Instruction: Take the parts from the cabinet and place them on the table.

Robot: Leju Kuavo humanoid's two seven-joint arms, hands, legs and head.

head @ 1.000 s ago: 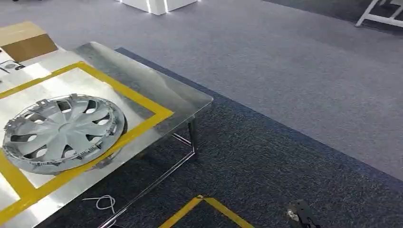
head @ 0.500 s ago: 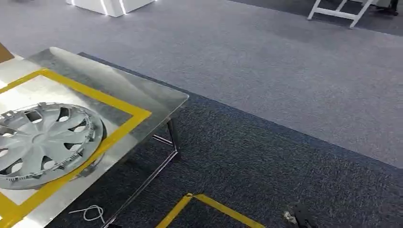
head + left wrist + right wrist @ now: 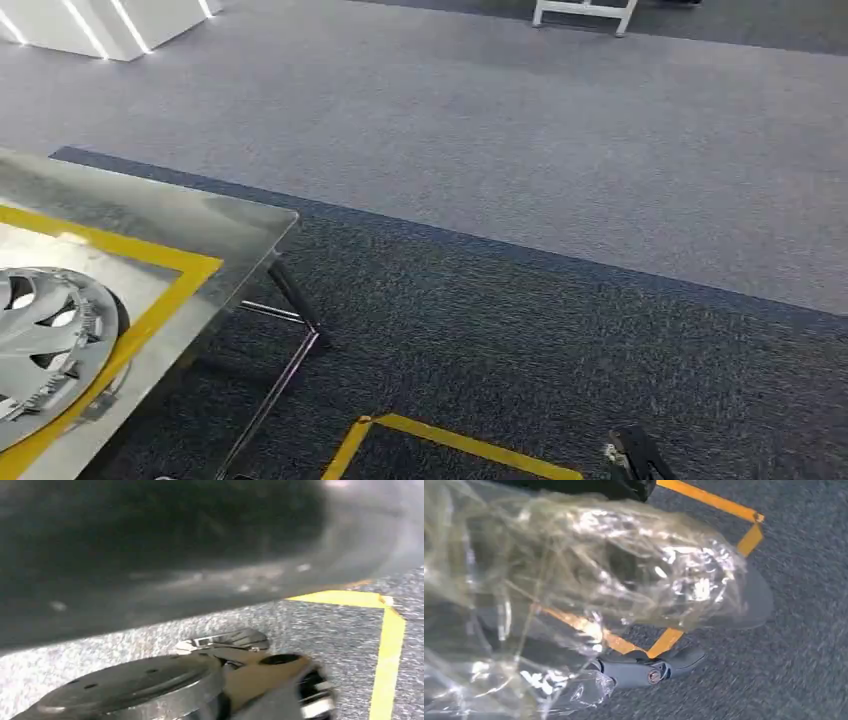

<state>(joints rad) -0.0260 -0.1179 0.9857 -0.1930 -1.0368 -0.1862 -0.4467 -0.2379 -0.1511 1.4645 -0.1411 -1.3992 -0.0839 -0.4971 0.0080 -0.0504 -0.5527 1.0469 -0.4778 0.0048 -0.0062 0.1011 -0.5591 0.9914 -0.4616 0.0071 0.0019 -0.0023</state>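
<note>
Right hand (image 3: 644, 672): hangs low over the dark carpet (image 3: 560, 330), wrapped in crinkled clear film (image 3: 624, 565). Hard to say under that film whether clenched or released, or whether anything sits in the grasp. Left hand (image 3: 260, 680): too blurred to read, so no telling there either.

Well off to the left of both hands, on the steel table (image 3: 200, 215) — a silver wheel cover (image 3: 45, 340), lying flat inside the yellow tape frame (image 3: 150, 310) and cut off by the picture's edge. Probably one part already delivered; no cabinet here, so likely mid-walk between stations.

Risks from here, as judgement only: film snagging on a shelf edge or slipping against a smooth part during the next grasp — a dropped part. Also the table leg (image 3: 295, 300), just left of the walking path near the floor tape (image 3: 450, 440); a tight turn could clip it and shift the wheel cover.
</note>
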